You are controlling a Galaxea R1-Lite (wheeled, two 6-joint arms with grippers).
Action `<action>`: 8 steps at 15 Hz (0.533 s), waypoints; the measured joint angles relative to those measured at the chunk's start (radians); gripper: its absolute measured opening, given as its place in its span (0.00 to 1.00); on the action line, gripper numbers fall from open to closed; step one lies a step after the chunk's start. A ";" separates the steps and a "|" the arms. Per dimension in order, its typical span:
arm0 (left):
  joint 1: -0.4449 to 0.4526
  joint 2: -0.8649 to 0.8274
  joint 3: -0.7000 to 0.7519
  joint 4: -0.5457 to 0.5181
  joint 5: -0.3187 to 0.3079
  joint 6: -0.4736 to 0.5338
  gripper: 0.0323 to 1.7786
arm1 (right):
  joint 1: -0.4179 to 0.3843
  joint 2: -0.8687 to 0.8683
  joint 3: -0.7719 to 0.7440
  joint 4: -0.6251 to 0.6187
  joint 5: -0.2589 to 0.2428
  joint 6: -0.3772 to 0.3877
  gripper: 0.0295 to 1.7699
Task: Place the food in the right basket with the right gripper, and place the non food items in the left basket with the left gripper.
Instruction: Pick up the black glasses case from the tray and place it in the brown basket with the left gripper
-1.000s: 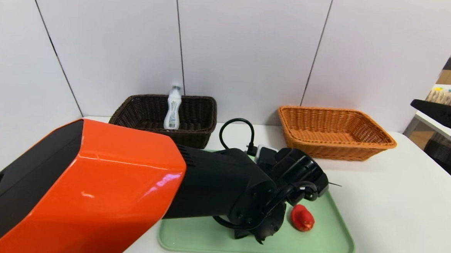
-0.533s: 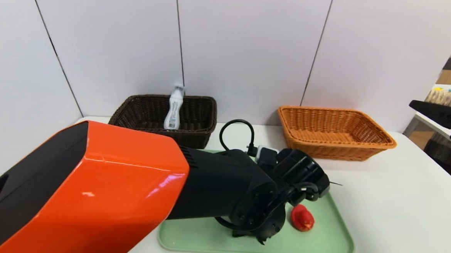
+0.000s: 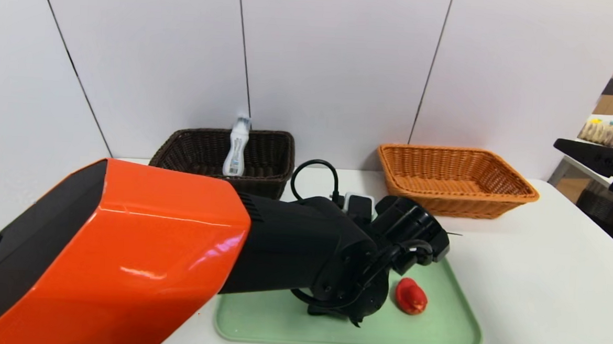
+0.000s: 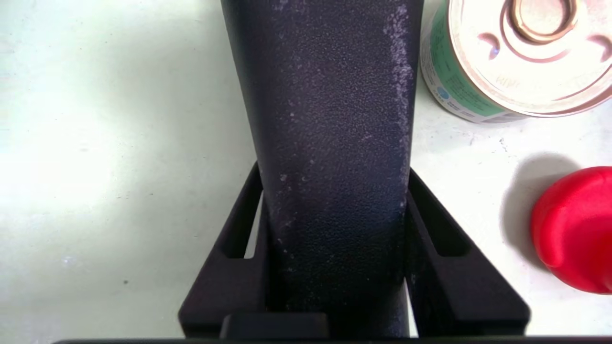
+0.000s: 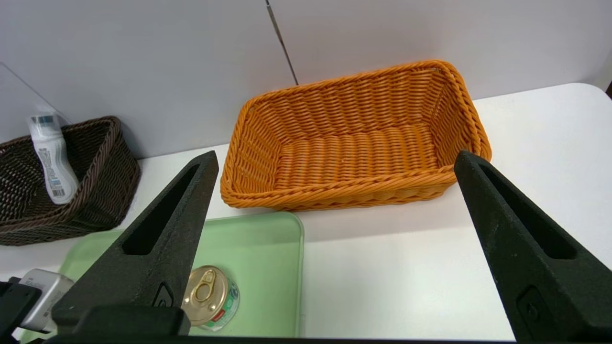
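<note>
In the left wrist view my left gripper [image 4: 334, 169] is closing on the long black textured case [image 4: 325, 119], a finger at each side. In the head view that gripper [image 3: 338, 315] sits low over the green tray [image 3: 434, 336], mostly hidden under its wrist. The food can [image 4: 516, 57] with its gold lid stands beside the case; the head view hides it behind the arm. The red lumpy object [image 3: 410, 296] lies on the tray. The white bottle [image 3: 235, 147] leans in the dark brown left basket [image 3: 181, 152]. My right gripper [image 5: 334, 157] hangs open at the far right, facing the empty orange right basket [image 5: 354, 191].
The orange-shelled left arm [image 3: 123, 257] fills the head view's lower left and covers much of the tray. A looped black cable [image 3: 314, 172] rises from its wrist. White wall panels stand right behind both baskets. Bare white table lies right of the tray.
The left gripper is closing onto the black case, and its wrist has risen slightly. The right gripper has barely moved.
</note>
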 joint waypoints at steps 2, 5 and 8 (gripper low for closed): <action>0.002 -0.021 0.000 0.026 0.002 0.000 0.36 | 0.000 0.000 0.002 0.000 0.011 -0.001 0.96; 0.010 -0.082 0.000 0.076 0.006 0.003 0.35 | 0.000 -0.003 0.012 0.000 0.012 0.001 0.96; 0.022 -0.160 -0.001 0.090 0.006 0.011 0.34 | 0.000 -0.008 0.031 0.000 0.013 0.001 0.97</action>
